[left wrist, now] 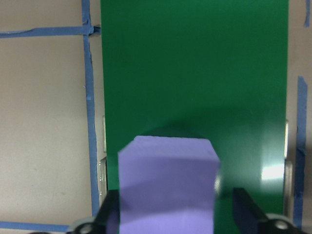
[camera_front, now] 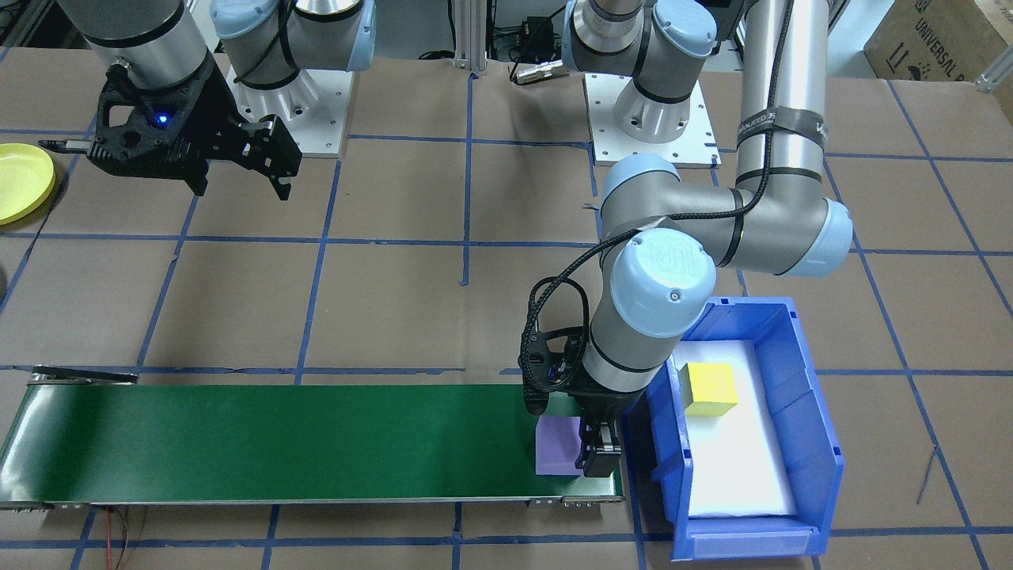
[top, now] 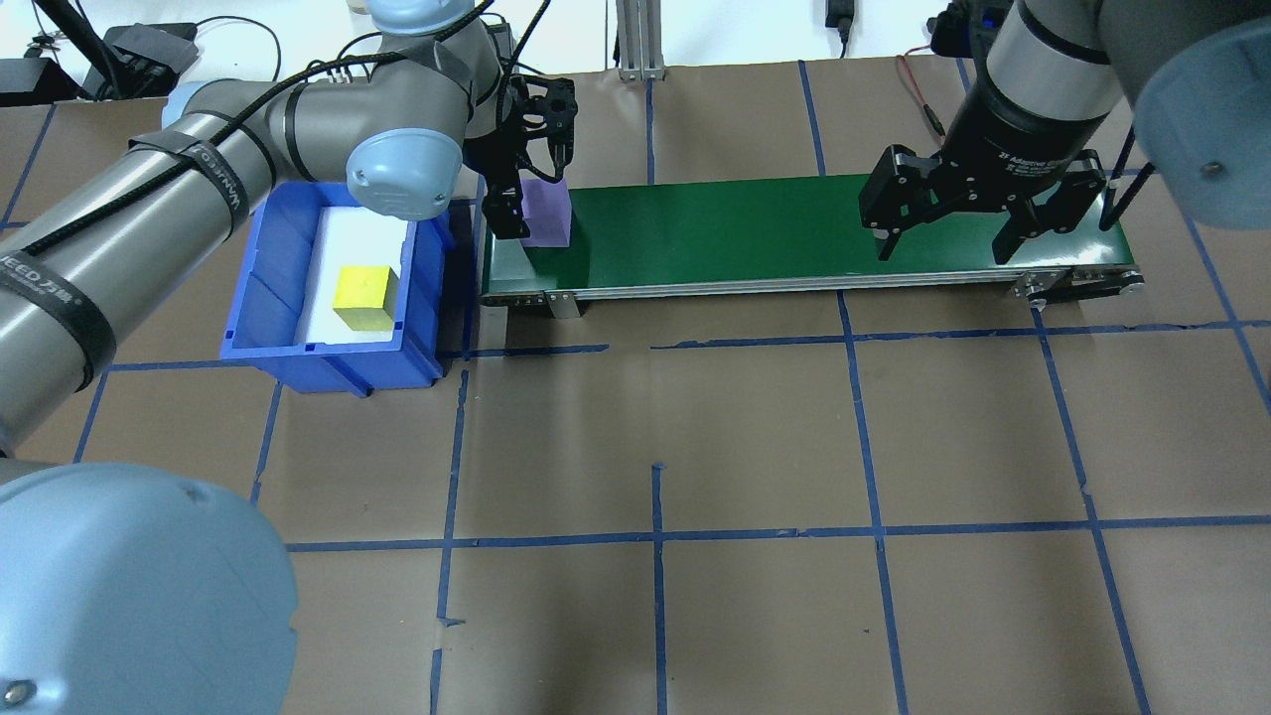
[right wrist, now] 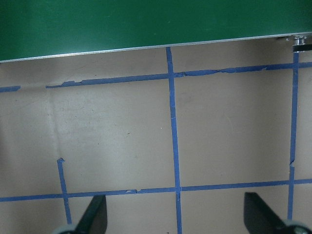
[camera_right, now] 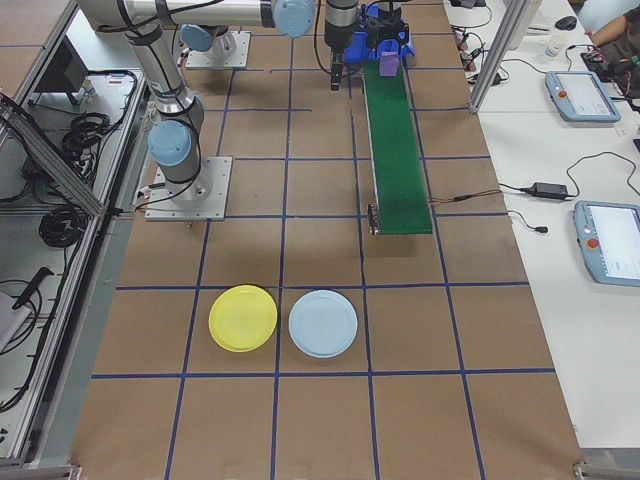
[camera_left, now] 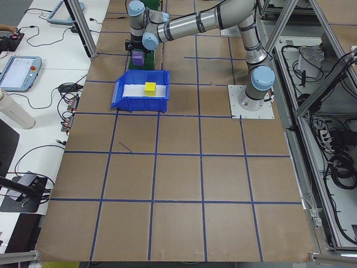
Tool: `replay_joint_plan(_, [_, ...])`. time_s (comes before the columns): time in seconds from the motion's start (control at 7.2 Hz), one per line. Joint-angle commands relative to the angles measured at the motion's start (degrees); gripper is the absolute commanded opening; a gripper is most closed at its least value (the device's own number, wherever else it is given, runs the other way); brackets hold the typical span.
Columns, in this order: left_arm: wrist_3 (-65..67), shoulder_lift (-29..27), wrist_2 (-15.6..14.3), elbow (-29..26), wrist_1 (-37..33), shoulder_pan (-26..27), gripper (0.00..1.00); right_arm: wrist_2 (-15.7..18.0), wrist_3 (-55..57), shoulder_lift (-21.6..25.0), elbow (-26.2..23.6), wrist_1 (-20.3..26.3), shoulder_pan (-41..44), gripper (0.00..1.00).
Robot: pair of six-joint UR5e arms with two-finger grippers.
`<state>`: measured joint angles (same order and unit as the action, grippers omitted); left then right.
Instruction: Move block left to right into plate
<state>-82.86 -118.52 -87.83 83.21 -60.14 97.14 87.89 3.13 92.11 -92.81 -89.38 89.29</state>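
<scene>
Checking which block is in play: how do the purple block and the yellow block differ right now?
The purple block sits on the green conveyor belt between the left gripper's fingers; the yellow block lies untouched in the blue bin. They differ in colour. Both look like similar-sized cubes.

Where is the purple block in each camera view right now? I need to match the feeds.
Front-facing: purple block on the green belt's right end, beside the blue bin.
Overhead: upper left of centre, belt's left end.
Exterior left: top, small.
Exterior right: top, small.
Left wrist: bottom centre.
Right wrist: not in it.
Shared landmark: the belt.
</scene>
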Motion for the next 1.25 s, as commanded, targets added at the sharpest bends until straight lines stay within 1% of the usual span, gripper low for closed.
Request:
replay_joint_plan(0.0, [0.42,4.68,-4.24,0.28,-1.63,-2.81,1.0,0.0,0.03,0.0,0.0,0.0,0.0,1.0])
replay_joint_plan(0.14, [0.07,5.58,-5.93,0.28,-2.78,-6.58,1.0,0.0,0.03,0.0,0.0,0.0,0.0,1.0])
replay_joint_plan(0.28, [-0.63,5.93,-5.77,0.11,-3.75,-10.18,1.0,0.0,0.03,0.0,0.0,0.0,0.0,1.0])
replay_joint_plan(0.42, [-8.3,5.59,-5.95,0.72,-4.71,-12.31,1.0,0.0,0.03,0.0,0.0,0.0,0.0,1.0])
replay_joint_plan(0.56, [-16.03,4.98,-6.21,2.64,-5.07,-12.59,1.0,0.0,-0.05,0.0,0.0,0.0,0.0,1.0])
replay_joint_plan(0.69, [-18.02,4.36,-6.21,5.96,-4.38,-13.63,1.0,0.0,0.03,0.0,0.0,0.0,0.0,1.0])
replay_joint_plan(0.83, [-17.95,3.66,-5.34,8.43,-4.72,-15.65,1.0,0.0,0.03,0.0,0.0,0.0,0.0,1.0])
replay_joint_plan(1.11, [-17.95,1.72,-5.16,9.6,-4.99,-15.93,1.0,0.0,-0.93,-0.61,-0.09,-0.52,-0.08,1.0])
